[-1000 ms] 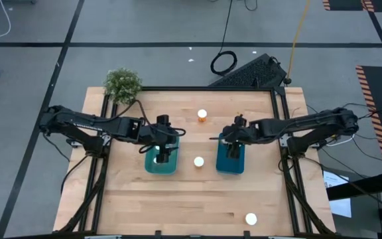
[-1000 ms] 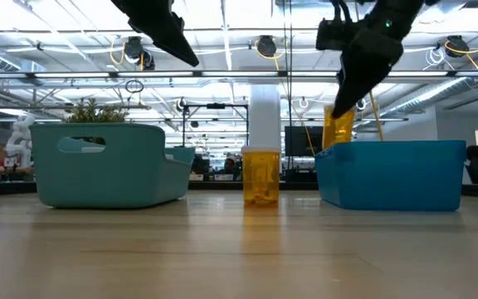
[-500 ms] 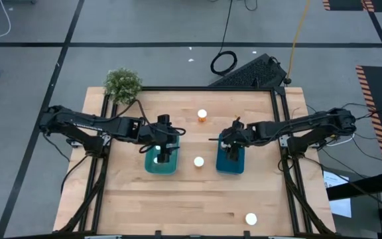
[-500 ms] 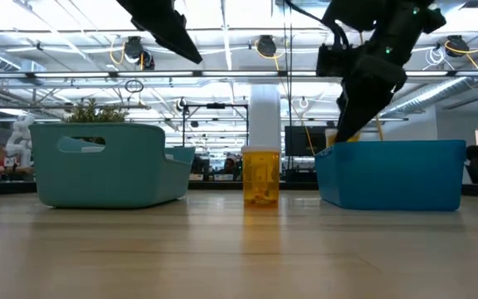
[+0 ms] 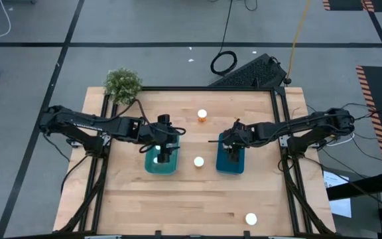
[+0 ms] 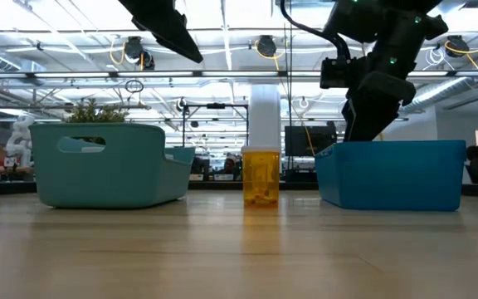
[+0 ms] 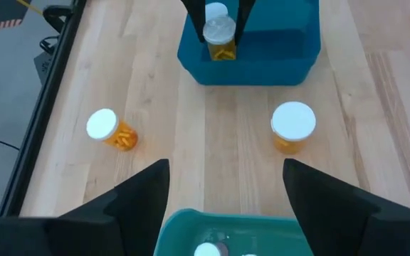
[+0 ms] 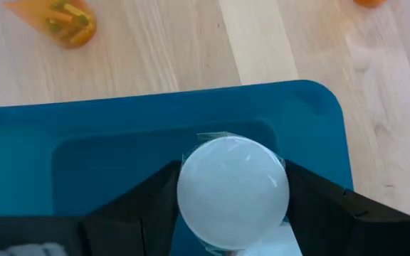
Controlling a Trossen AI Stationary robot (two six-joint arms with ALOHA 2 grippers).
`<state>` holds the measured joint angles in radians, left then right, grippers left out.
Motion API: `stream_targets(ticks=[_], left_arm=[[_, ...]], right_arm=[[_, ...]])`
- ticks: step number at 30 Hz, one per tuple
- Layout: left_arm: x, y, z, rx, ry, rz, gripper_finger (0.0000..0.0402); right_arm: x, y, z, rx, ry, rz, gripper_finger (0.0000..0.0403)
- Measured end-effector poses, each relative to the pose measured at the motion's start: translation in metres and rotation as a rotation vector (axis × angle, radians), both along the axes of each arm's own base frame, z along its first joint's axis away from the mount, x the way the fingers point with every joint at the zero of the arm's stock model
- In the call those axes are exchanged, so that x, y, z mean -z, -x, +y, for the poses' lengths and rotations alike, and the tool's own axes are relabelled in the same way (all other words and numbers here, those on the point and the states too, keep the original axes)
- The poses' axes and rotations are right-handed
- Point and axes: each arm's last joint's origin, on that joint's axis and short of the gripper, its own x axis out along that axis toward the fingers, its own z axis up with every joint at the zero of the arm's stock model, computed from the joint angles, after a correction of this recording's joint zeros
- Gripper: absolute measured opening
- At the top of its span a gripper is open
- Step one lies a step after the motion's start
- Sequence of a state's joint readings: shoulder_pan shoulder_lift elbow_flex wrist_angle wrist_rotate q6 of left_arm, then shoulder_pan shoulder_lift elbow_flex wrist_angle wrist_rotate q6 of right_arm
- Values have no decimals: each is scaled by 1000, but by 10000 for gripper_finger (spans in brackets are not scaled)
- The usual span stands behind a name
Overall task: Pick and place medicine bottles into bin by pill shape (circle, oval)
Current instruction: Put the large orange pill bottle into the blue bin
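Right gripper (image 8: 230,213) is down inside the blue bin (image 5: 231,159), fingers pinched on a bottle (image 8: 232,192) — white round cap facing the wrist camera, bottle sitting between the two dark fingers, low in the bin. The left wrist view shows what the right one can't: the orange body under the cap, with pills inside. The low view hides the bottle behind the bin wall; only the arm dips in. Left gripper (image 5: 163,154) hangs over the teal bin (image 5: 152,166), fingers spread, nothing in them. Loose bottles on the table: one between the bins (image 5: 198,161), one toward the far edge (image 5: 202,115), one near the front edge (image 5: 251,218).
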<state>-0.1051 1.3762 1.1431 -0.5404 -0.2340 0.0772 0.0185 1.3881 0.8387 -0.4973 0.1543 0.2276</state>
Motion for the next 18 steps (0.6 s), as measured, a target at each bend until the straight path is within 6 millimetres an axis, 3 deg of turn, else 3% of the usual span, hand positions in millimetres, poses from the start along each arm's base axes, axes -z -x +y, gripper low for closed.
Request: stream_targets(ticks=[18], left_arm=[[0, 0, 0, -2, 2, 1, 275]], right_arm=[[-2, -6, 0, -3, 1, -69, 217]])
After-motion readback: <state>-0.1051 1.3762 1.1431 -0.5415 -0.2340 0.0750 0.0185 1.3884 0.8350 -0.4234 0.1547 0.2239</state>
